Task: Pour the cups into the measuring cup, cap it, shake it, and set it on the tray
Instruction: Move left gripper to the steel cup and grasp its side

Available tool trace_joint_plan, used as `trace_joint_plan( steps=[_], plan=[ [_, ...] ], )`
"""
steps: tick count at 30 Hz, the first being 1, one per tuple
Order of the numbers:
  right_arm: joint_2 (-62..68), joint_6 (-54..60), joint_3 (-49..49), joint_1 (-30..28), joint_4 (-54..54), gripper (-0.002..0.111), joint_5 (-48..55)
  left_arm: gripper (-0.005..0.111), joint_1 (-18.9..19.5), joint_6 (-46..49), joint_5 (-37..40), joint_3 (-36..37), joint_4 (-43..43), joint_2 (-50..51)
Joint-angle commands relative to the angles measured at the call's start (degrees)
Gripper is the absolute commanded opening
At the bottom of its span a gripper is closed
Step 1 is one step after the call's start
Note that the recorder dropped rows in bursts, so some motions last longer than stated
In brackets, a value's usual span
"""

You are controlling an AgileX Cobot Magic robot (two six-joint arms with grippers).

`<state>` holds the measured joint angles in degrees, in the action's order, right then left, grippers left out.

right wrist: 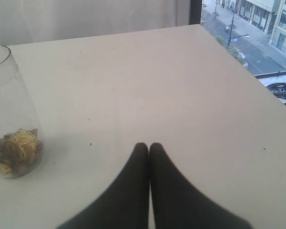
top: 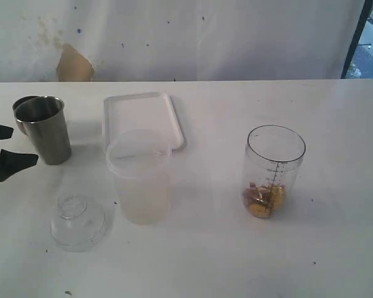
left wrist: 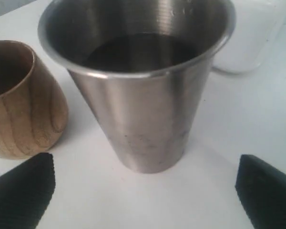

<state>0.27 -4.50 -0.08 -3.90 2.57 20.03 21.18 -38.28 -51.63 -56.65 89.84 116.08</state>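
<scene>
**A:** Where do we have the cups?

**B:** The steel tumbler (top: 43,130) stands upright at the left of the desk (top: 236,261), and the wooden cup (top: 20,105) is just behind it. Our left end effector (top: 24,146) is beside the tumbler with its fingers spread wide, gripping nothing. In the left wrist view the tumbler stands just ahead of the gap between the fingers, untouched.

**A:** And the measuring cup?

**B:** The measuring cup (top: 273,171) stands upright and uncapped on the right, well apart from the cups, with gold and brown pieces (top: 264,200) in its bottom. Our right end effector (right wrist: 148,148) is pressed closed on nothing, with the measuring cup off to one side.

**A:** The tray?

**B:** We see the tray (top: 143,112) flat at the back. A frosted tumbler (top: 140,180) stands in front of it, and a clear domed lid (top: 78,223) lies near that.
</scene>
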Motion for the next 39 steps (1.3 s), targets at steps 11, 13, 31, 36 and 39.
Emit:
trace_joint_plan(
  steps=[11, 13, 31, 36, 39],
  plan=[
    [-0.3, -0.3, 0.1, 0.2, 0.2, 0.0, -0.3, 0.105, -3.7, 6.1, -7.7, 0.0, -14.3, 5.6],
    [-0.3, -0.3, 0.1, 0.2, 0.2, 0.0, -0.3, 0.105, -4.0, 8.6, -8.5, 0.0, -17.4, 6.4],
    [-0.3, -0.3, 0.1, 0.2, 0.2, 0.0, -0.3, 0.105, -6.8, 19.1, -18.3, -0.4, -33.9, 12.5],
    [-0.3, -0.3, 0.1, 0.2, 0.2, 0.0, -0.3, 0.105, -9.6, 18.7, -18.3, -2.3, -33.9, 12.5],
    [-0.3, -0.3, 0.1, 0.2, 0.2, 0.0, -0.3, 0.105, -10.7, 18.7, -18.3, -3.3, -35.5, 12.5]
  ],
)
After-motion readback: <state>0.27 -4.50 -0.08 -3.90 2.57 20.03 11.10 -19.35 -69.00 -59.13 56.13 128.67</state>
